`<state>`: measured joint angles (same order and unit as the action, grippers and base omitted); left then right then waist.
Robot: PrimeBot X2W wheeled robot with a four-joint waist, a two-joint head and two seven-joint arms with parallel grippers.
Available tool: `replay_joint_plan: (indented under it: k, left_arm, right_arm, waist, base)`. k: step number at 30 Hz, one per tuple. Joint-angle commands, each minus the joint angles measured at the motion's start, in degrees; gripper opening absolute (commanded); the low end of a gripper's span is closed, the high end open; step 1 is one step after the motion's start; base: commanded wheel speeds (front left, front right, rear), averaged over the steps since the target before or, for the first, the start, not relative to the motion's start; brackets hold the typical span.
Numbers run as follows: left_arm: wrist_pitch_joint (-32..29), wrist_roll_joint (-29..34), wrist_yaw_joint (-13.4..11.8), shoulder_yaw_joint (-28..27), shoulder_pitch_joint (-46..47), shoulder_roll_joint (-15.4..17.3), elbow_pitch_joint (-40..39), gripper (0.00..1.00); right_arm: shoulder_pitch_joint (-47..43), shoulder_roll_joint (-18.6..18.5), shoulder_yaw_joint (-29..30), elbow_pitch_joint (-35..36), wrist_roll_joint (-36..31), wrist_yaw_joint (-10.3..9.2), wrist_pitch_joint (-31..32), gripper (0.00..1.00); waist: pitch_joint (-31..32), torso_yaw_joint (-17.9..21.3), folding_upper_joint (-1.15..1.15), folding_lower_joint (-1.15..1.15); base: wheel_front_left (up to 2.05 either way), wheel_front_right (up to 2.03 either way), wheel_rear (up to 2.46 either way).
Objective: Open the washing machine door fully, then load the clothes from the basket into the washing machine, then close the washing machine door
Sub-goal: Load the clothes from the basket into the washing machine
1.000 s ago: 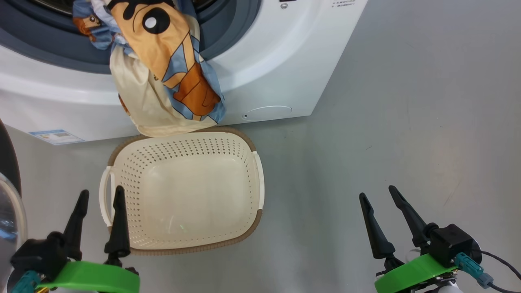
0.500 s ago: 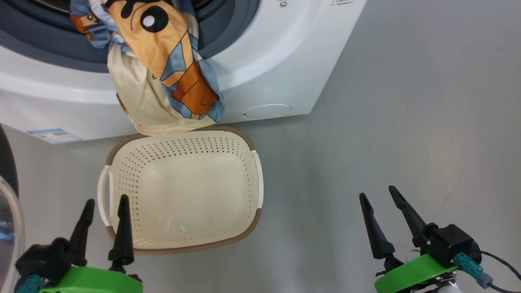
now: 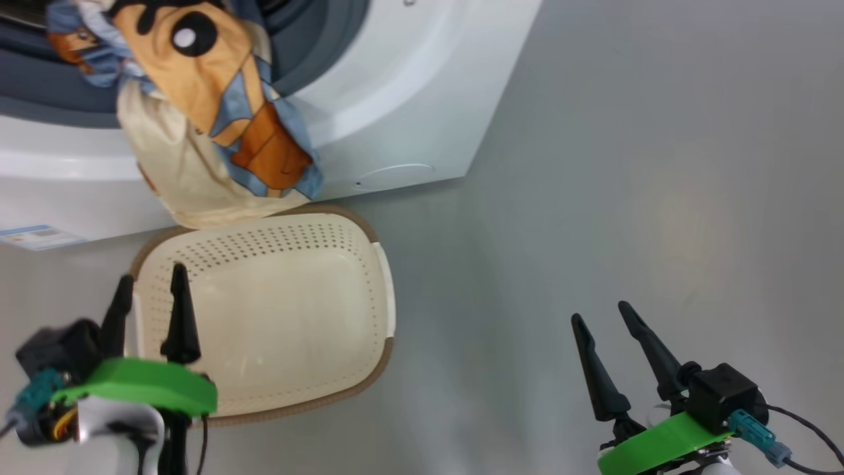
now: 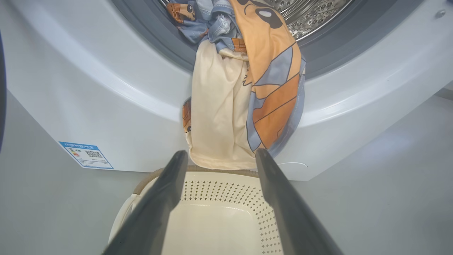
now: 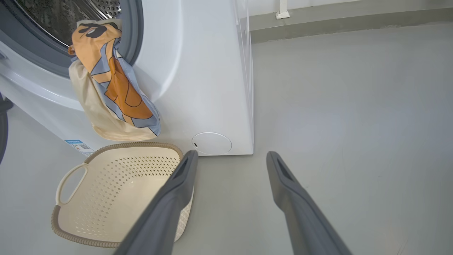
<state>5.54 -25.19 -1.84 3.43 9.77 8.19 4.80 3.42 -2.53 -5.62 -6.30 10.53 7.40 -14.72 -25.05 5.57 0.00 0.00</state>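
A blue-bordered sticker (image 4: 86,155) is seen low on the front of the washing machine (image 4: 70,88), near its lower left corner. Small coloured bars and a square code pattern are made out on it, but its print is too small to be read. A round cover (image 5: 211,143) is set into the panel near the lower right corner; no writing can be told on it.

The clothes (image 4: 244,99) are found draped over the lower lip of the drum opening. A cream-white piece and an orange and light blue cartoon-printed piece hang down the white front, while crumpled blue fabric lies inside against the grey gasket (image 4: 152,35) and the perforated steel drum (image 4: 311,14). The lowest hem is hung just above the far rim of the basket (image 3: 277,316), which is stood on the grey floor (image 3: 626,165) just before the machine, with nothing lying in it.

The left gripper (image 3: 150,274) is held over the basket's left side, fingers parted and nothing grasped. The right gripper (image 3: 599,311) is held over bare floor, well apart from the basket, likewise spread and unladen.
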Motion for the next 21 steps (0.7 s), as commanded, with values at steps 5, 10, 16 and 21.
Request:
replay_joint_plan:
  k: [5, 10, 16, 21]
  left_arm:
    - [2.07, 0.10, 0.93, -1.99, 8.34, 2.24, 6.66, 1.00]
    - [3.53, 0.13, 1.96, -2.07, 14.53, 3.30, 14.73, 1.00]
    - [5.15, -1.04, 3.60, -3.26, 22.10, 5.22, 26.24, 1.00]
    - [6.57, -1.31, 4.42, -4.06, 26.60, 7.07, 32.55, 1.00]
  right_arm:
    - [0.30, -0.34, -2.73, 1.68, 1.84, 0.09, -0.28, 1.00]
    - [0.77, -0.34, -3.93, 2.02, 3.05, 0.09, -0.28, 1.00]
    - [1.52, -0.34, -5.42, 2.69, 4.22, 0.09, -0.28, 1.00]
    - [1.47, -0.34, -6.03, 3.21, 4.77, 0.09, -0.28, 1.00]
  waist:
    - [-2.39, 4.26, 0.00, 0.00]
    - [-3.87, 7.28, 0.00, 0.00]
    - [-6.10, 11.34, 0.00, 0.00]
    - [-7.73, 13.84, 0.00, 0.00]
  base:
    - [0.00, 0.00, 0.00]
    - [0.00, 0.00, 0.00]
    - [0.00, 0.00, 0.00]
    - [0.00, 0.00, 0.00]
